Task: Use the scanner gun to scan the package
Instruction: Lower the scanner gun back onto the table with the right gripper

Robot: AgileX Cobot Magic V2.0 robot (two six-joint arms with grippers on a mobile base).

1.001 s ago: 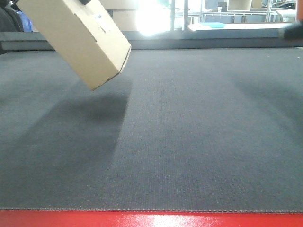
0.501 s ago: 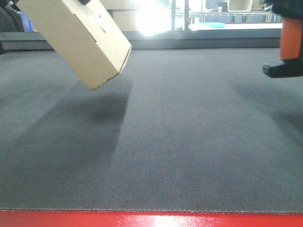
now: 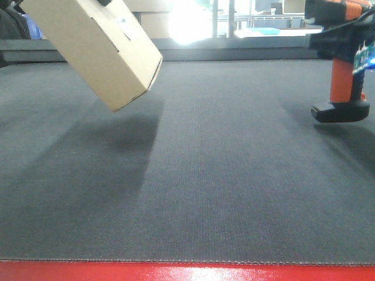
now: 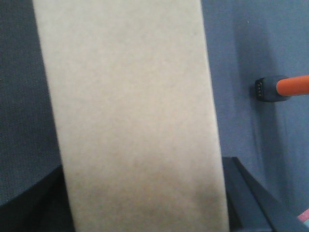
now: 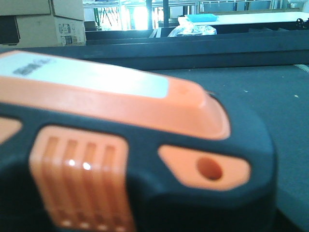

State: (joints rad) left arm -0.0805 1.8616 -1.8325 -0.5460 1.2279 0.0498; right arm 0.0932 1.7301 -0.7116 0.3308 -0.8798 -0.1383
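Left tool (image 4: 145, 203) is closed on the package (image 3: 94, 47), which hangs tilted above the far left corner of the surface (image 3: 222, 175). By my judgement the right tool (image 3: 351, 32) clamps the scanner gun (image 3: 341, 82) near its head, upright by the right edge, though its fingers are hidden. The cardboard looks light and stiff but easy to dent, so moderate pressure on the plain faces suits it, leaving the label (image 3: 123, 23) free. The scanner's hard, smooth plastic could slip.

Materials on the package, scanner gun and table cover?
The package: matte tan cardboard, seemingly; folded flap edges show. The scanner gun: moulded plastic, likely; smooth orange and black shell with slight sheen. The table cover: grey woven fabric, probably; fine weave texture, no shine.
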